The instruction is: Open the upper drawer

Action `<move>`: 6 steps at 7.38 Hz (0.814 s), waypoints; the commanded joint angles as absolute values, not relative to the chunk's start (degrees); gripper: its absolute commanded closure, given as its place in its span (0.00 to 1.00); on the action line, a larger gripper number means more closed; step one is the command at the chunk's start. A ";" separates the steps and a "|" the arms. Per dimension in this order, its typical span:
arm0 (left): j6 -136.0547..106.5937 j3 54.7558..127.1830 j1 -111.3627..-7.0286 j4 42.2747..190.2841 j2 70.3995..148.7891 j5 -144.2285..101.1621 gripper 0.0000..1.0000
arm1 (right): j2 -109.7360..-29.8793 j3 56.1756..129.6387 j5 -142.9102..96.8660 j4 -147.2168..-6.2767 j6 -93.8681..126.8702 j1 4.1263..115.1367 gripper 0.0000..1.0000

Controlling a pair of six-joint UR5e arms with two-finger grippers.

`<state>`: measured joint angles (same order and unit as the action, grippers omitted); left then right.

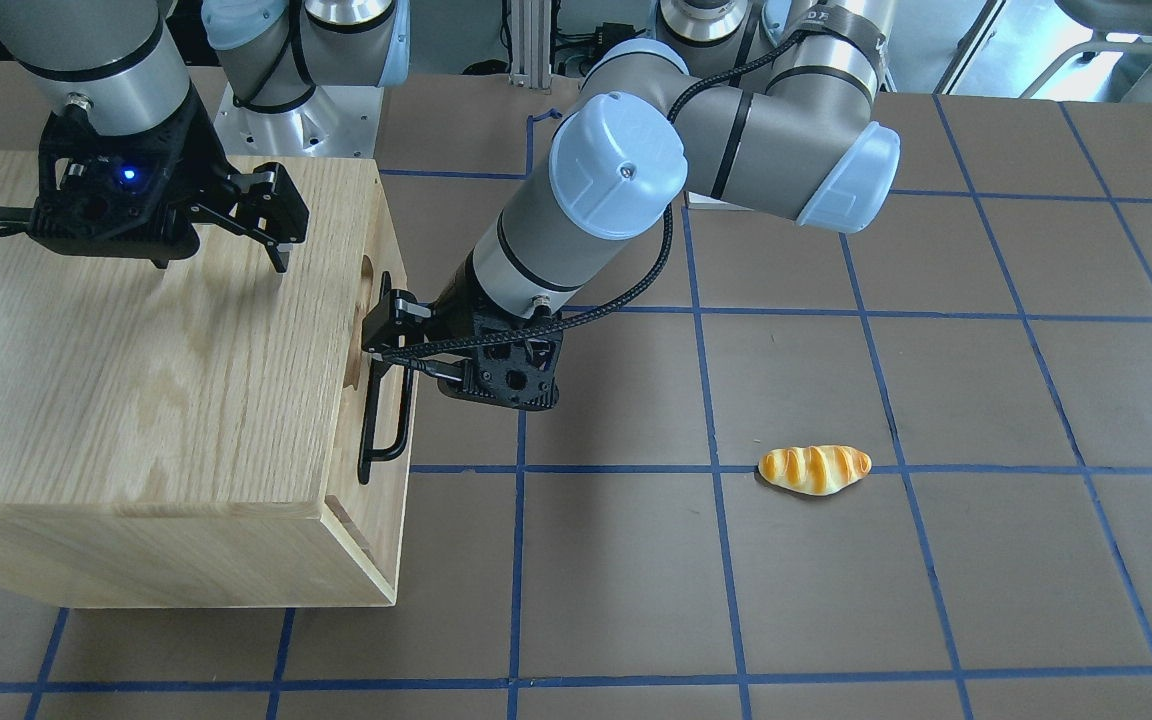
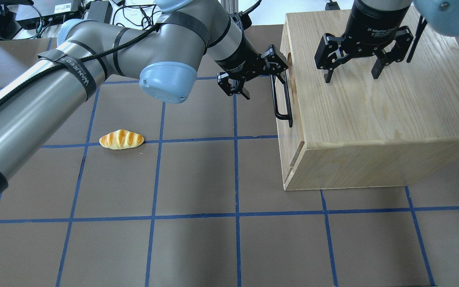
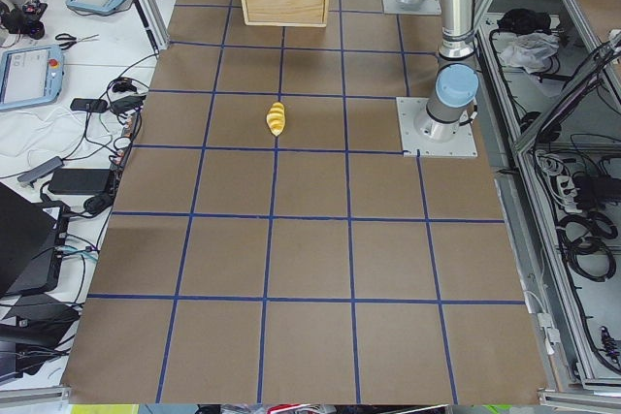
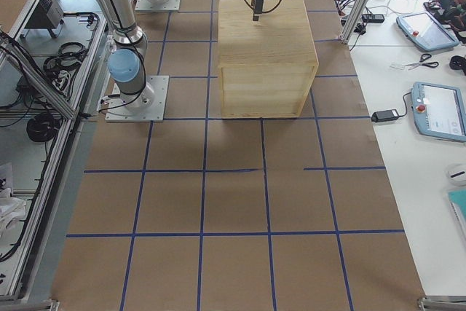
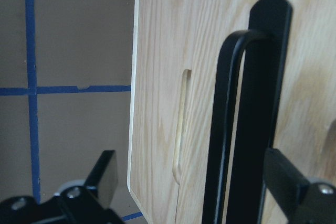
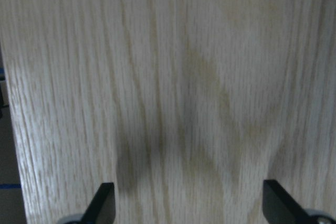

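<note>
The upper drawer [image 2: 296, 133] sits shut in the front of the oak cabinet [image 2: 373, 111]. Its long black bar handle [image 2: 282, 99] runs along the front panel and also shows in the front-facing view [image 1: 381, 420] and the left wrist view [image 5: 231, 129]. My left gripper [image 2: 258, 73] is open at the far end of the handle. In the left wrist view the bar stands between its two fingers, closer to the right one [image 5: 294, 182]. My right gripper [image 2: 353, 73] is open and empty, hovering just over the cabinet's top.
A toy bread roll [image 2: 122, 139] lies on the brown mat to the left of the cabinet, well away from both grippers. Blue tape lines grid the mat. The cabinet fills the table's right side in the overhead view.
</note>
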<state>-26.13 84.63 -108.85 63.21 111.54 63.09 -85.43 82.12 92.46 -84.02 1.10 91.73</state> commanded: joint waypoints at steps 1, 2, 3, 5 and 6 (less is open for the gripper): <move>-25.32 84.90 -108.81 63.02 111.45 64.59 0.00 | -85.43 82.09 92.46 -84.02 1.14 91.76 0.00; -24.36 84.99 -108.81 63.10 111.45 66.95 0.00 | -85.43 82.18 92.46 -84.02 1.06 91.76 0.00; -24.17 85.16 -108.81 63.11 111.18 67.15 0.00 | -85.43 82.09 92.46 -84.02 1.05 91.76 0.00; -24.00 86.13 -108.81 62.93 111.53 67.24 0.00 | -85.43 82.09 92.46 -84.02 1.14 91.76 0.00; -23.99 86.13 -108.81 62.93 111.45 67.24 0.00 | -85.43 82.09 92.46 -84.02 1.14 91.76 0.00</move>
<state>-24.06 85.89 -108.81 62.98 111.46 67.18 -85.43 82.10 92.46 -84.02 1.11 91.76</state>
